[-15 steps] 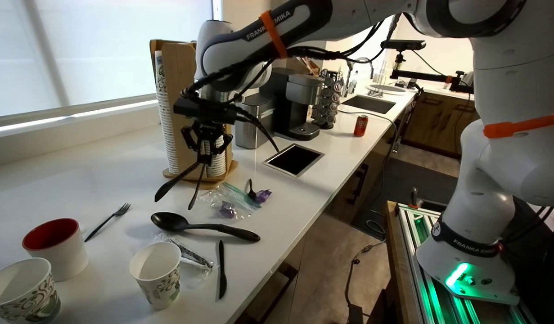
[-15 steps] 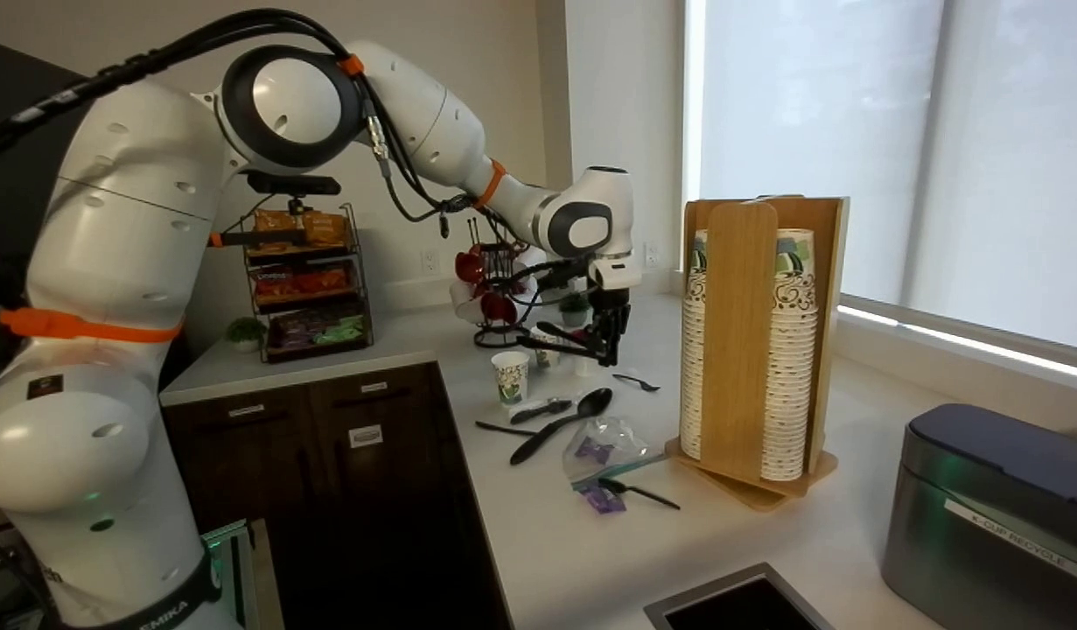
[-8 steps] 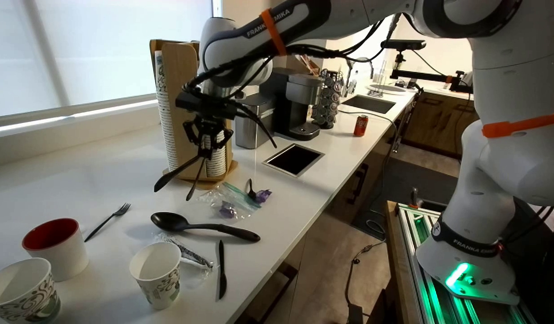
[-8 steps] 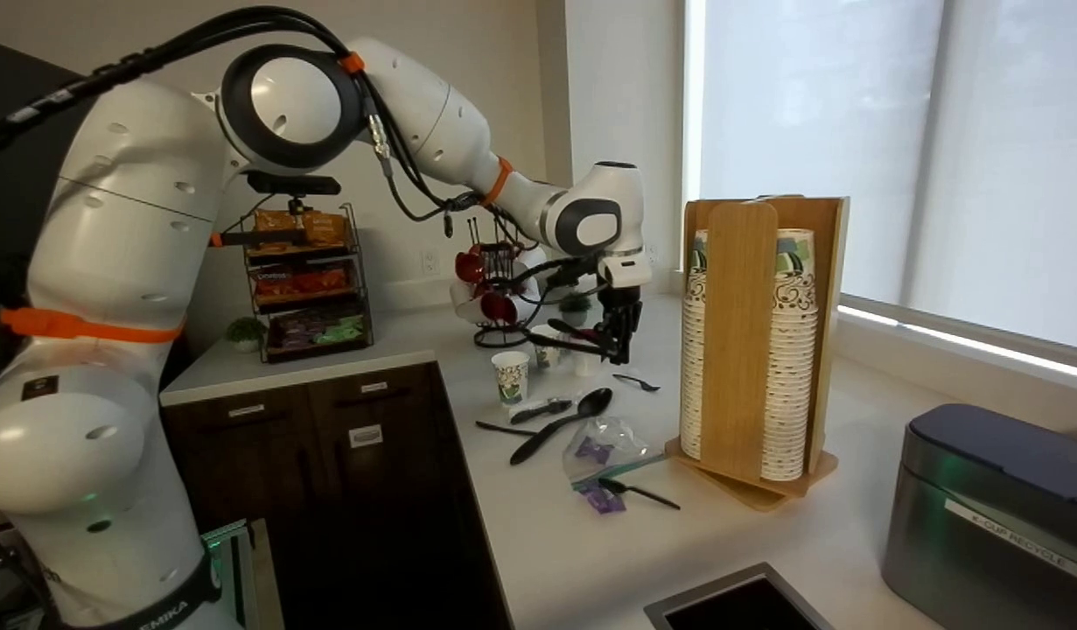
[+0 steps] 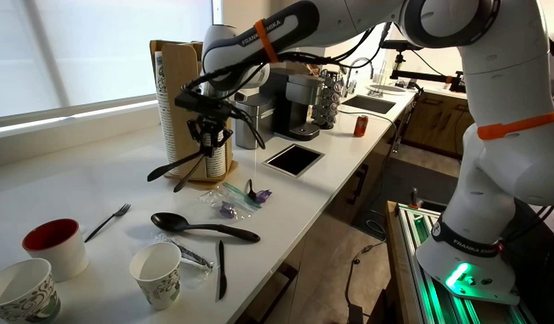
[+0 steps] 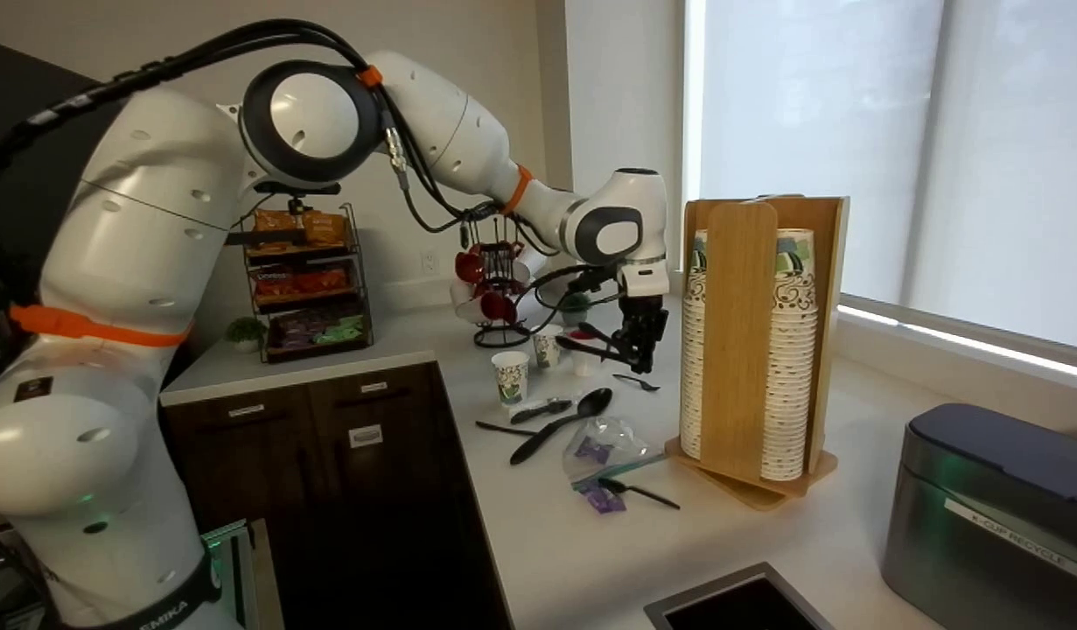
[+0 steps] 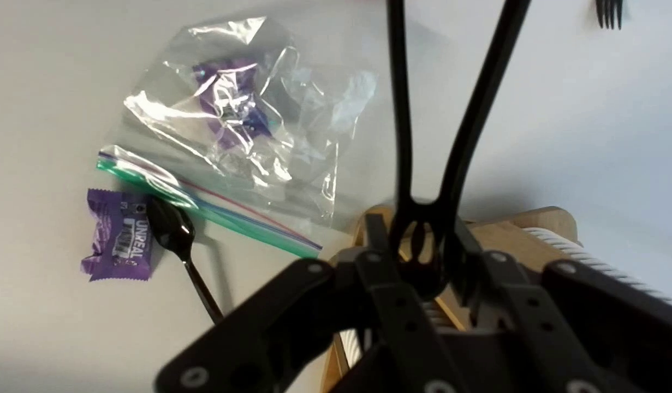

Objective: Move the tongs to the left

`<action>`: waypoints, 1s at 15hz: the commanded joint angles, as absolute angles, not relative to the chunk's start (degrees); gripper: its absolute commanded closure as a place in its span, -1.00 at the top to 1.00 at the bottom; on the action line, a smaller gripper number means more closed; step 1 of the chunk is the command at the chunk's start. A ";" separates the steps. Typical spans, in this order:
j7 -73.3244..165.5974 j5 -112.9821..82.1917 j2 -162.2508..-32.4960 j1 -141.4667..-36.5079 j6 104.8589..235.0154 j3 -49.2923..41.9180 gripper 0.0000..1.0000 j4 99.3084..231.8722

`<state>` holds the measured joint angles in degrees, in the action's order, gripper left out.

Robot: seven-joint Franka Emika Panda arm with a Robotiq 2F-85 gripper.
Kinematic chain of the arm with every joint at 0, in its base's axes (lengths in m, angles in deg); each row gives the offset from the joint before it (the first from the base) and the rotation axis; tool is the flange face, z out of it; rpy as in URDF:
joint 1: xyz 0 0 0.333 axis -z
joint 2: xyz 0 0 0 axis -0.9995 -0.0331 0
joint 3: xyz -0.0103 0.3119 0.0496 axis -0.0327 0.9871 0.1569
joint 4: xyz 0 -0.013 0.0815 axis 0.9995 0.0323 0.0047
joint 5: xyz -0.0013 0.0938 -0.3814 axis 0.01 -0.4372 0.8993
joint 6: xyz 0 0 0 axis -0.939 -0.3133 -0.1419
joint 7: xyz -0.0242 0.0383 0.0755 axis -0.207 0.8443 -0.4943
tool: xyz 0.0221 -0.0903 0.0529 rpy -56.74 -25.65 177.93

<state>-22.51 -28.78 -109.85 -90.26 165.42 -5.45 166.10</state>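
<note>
The black tongs (image 5: pixel 177 163) are held in the air over the counter. My gripper (image 5: pixel 208 150) is shut on their joined end, and the two thin arms stick out in a narrow V towards the side with the cups. In the wrist view the tongs (image 7: pixel 423 212) sit between the fingers of the gripper (image 7: pixel 417 245), and their arm tips run out of the picture. In an exterior view the tongs (image 6: pixel 595 350) and gripper (image 6: pixel 640 354) show beside the cup holder, tilted slightly, touching nothing below.
The wooden cup holder (image 6: pixel 744 341) stands close to the gripper. A black spoon (image 5: pixel 204 227), a fork (image 5: pixel 108 220), a knife (image 5: pixel 222 270), a plastic bag (image 5: pixel 231 200), a small spoon (image 7: pixel 172 226) and paper cups (image 5: pixel 157 274) lie or stand on the white counter (image 5: pixel 101 180).
The gripper has moved with the tongs towards the window and cup holder, rightward in an exterior view. The tong tips have risen and shifted slightly left in an exterior view. The grip is unchanged.
</note>
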 commanded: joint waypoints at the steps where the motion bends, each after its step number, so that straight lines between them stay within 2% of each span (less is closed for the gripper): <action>1: -29.99 -28.41 -115.01 -91.90 165.35 -5.71 -0.86 159.98; 15: -48.90 -20.31 -135.88 -96.59 163.31 -9.30 -0.86 132.50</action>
<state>-43.80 -21.90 -129.92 -96.25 165.41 -8.20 141.46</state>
